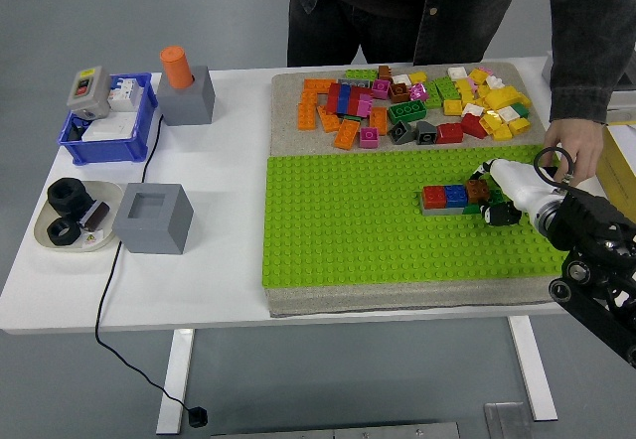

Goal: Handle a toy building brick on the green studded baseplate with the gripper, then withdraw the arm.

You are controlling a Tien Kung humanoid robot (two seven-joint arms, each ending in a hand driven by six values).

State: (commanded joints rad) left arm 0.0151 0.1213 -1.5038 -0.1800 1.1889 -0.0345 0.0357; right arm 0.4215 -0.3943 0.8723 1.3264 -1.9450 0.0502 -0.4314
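Note:
The green studded baseplate point(358, 230) lies on the table's right half. On it stands a short row of bricks: red point(434, 197), blue point(455, 195) and a brown brick point(479, 190) at the right end, over a green piece point(476, 209). My right hand point(494, 196) comes in from the right. Its white finger and black thumb close around the brown brick, which sits against the blue one. The left arm is out of view.
A pile of loose bricks point(417, 106) lies on the grey mat behind the baseplate. A person stands at the far side; one hand point(569, 151) rests by my right wrist. On the left are grey blocks point(152, 219), a blue bin point(104, 121) and a dish point(70, 216).

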